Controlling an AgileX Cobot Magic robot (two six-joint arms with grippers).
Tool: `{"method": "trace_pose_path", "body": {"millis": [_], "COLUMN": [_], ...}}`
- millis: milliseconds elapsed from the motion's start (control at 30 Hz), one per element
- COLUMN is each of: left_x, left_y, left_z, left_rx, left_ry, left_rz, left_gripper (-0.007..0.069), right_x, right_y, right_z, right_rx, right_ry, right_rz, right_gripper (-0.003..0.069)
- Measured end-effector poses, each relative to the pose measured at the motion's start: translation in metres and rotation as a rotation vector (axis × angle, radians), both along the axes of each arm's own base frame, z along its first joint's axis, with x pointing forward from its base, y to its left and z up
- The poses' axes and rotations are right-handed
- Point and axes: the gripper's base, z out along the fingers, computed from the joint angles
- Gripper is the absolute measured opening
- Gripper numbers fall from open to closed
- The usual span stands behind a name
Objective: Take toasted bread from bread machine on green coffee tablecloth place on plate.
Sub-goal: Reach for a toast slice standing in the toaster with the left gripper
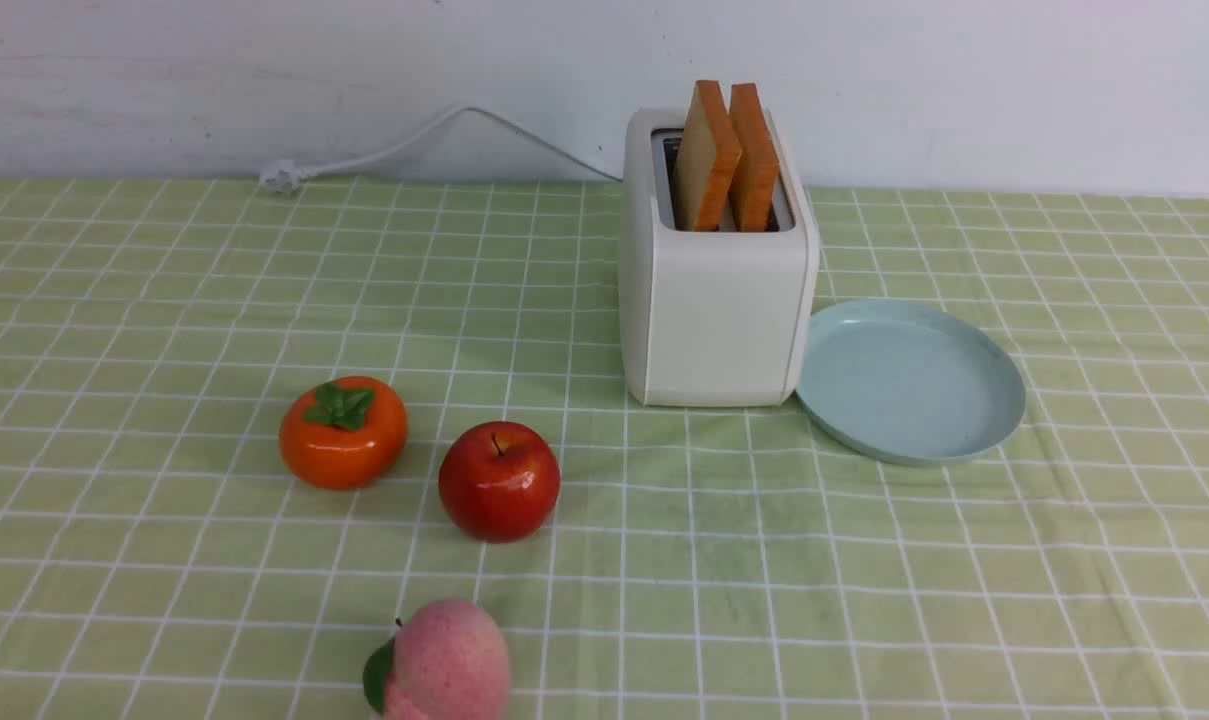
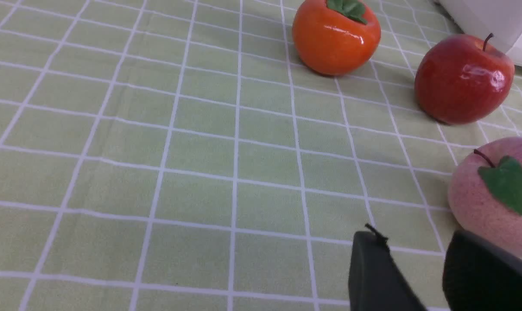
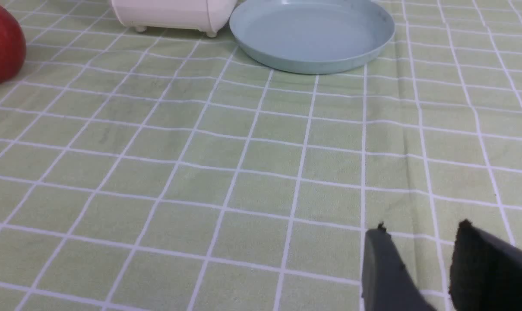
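So, both arms hang low over the green coffee tablecloth (image 1: pixel 164 300), and neither one shows in the front view. The left gripper (image 2: pixel 414 236) has its two dark fingers (image 2: pixel 373 272) a little apart with nothing between them. The frame edge crops both. The right gripper (image 3: pixel 420 229) is the same deal: fingers apart over bare cloth, also cropped.

The toasted bread (image 1: pixel 706 155) is two slices, the second (image 1: pixel 756 150) right against the first. Both stand in the slots of the one bread machine (image 1: pixel 714 320), with their lower halves hidden inside. It sits well ahead of the right gripper, whose camera only catches the base (image 3: pixel 170 13), so the slices are out of shot there. One plate (image 1: pixel 909 385), bare, sits just beside the machine, ahead of the right gripper and well apart from it.

There are three fruits. A peach (image 2: pixel 494 198) is right next to the left gripper, maybe touching one finger, but I can't tell since the finger covers that spot. An apple (image 2: pixel 463 80) and a persimmon (image 2: pixel 336 36) sit farther ahead of it. The front view cuts the peach off. One white cord (image 1: pixel 414 140) trails from behind the machine.
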Motion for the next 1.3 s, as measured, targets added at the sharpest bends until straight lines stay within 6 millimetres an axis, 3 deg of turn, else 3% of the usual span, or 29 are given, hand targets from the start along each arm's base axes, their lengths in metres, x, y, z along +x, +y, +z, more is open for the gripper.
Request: {"method": "trace_pose_path", "body": {"millis": [1000, 1300], "left_x": [0.000, 0.003], "left_y": [0.000, 0.000], "left_z": [0.000, 0.012], "left_rx": [0.006, -0.088], "left_ry": [-0.005, -0.122], "left_rz": [0.001, 0.023], "left_gripper": [0.0238, 0.0238], "right_x": [0.000, 0.000], "right_y": [0.000, 0.000], "right_z": [0.000, 0.000], "right_rx": [0.000, 0.000], "right_ry": [0.000, 0.000], "right_rz": [0.000, 0.000], "right_gripper": [0.0240, 0.0240]}}
